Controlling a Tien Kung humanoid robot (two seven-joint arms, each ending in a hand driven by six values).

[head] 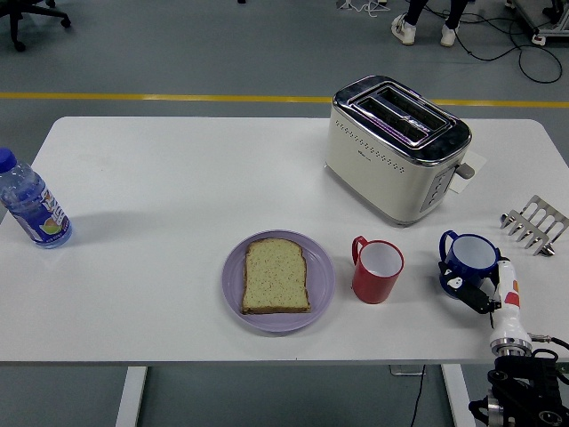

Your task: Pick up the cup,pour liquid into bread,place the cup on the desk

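Fingers [462, 286] of the right hand [484, 294] look wrapped on the near side of the blue cup [468, 258], dark digits against its wall; grip seems to be opening to let go of it, though the far side of the grasp is hidden. Left hand not in view.

Blue cup sits at about 4 o'clock on the white table [178, 187], base seemingly on or just off the surface, cannot tell which. Handle points toward 10 o'clock, away from the hand.

Handling guess: rigid enamel or ceramic mug, light to moderate, glossy wall so likely slippery. Contents not visible. Body wrap low to mid wall looks the sensible hold; handle too small for these digits.

Target bread [276, 276] lies flat on the purple plate [322, 276] at 6 o'clock, soft and porous. Red cup [379, 269] stands between plate and blue cup, so the carry path likely passes over it.

Counts: two cups, one bread slice, one plate, one toaster [397, 148] at 1 o'clock, one water bottle [31, 205] at 9 o'clock, one metal toast rack [533, 224] at 3 o'clock.
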